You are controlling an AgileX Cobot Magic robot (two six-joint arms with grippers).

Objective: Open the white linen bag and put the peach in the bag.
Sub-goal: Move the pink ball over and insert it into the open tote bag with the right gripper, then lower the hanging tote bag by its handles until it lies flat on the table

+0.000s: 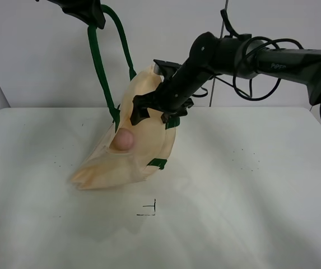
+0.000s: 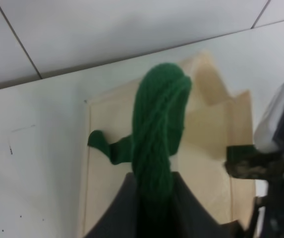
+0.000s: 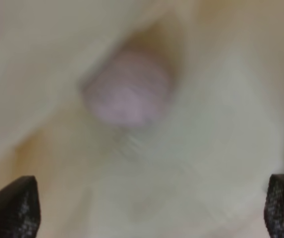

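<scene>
The white linen bag (image 1: 107,168) is half lifted off the table, its mouth held open. My left gripper (image 1: 87,12) is high up, shut on the bag's dark green strap handle (image 1: 98,67); the left wrist view shows the strap (image 2: 159,129) pinched between the fingers above the bag (image 2: 206,129). The peach (image 1: 124,139) lies inside the bag's opening. My right gripper (image 1: 154,112) is open and empty just above the mouth. The right wrist view shows the blurred peach (image 3: 129,91) on cream fabric (image 3: 221,148), beyond the spread fingertips (image 3: 18,203).
The white table (image 1: 250,196) carries a small black corner mark (image 1: 149,210) in front of the bag. A white wall stands behind. The right arm's cables (image 1: 255,67) hang above the table's back edge.
</scene>
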